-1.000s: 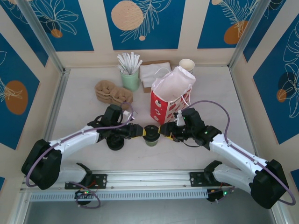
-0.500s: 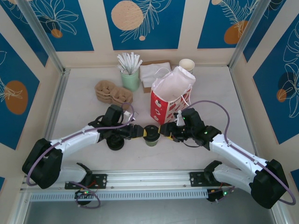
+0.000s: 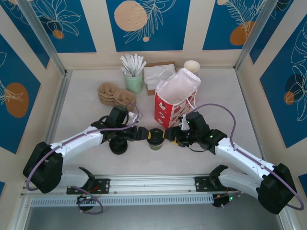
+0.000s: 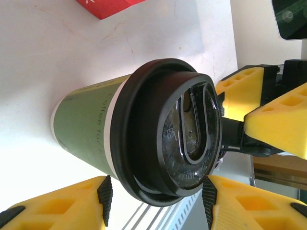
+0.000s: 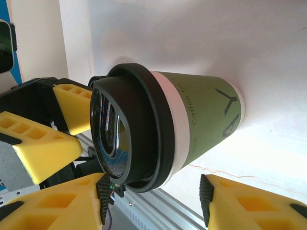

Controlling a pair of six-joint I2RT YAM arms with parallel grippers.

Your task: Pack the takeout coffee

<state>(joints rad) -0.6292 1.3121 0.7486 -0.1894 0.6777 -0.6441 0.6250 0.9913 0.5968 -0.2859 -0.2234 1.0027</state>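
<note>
From above, the takeout coffee (image 3: pixel 155 138) is seen upright near the red-and-white bag (image 3: pixel 175 100), between the left gripper (image 3: pixel 143 135) and right gripper (image 3: pixel 169 135). The right jaws are shown apart by the right wrist view, one pad (image 5: pixel 205 191) clear of the cup; whether the left pads (image 4: pixel 104 199) pinch the lid (image 4: pixel 182 139) cannot be told.

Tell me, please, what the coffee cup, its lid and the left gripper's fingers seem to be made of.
The takeout coffee has matte olive-green sides, likely paper: printed lettering, white band near the top. Its lid looks like glossy black moulded plastic, catching reflections. The left gripper has yellow fingers with open cells, probably printed plastic, possibly foam.
</note>
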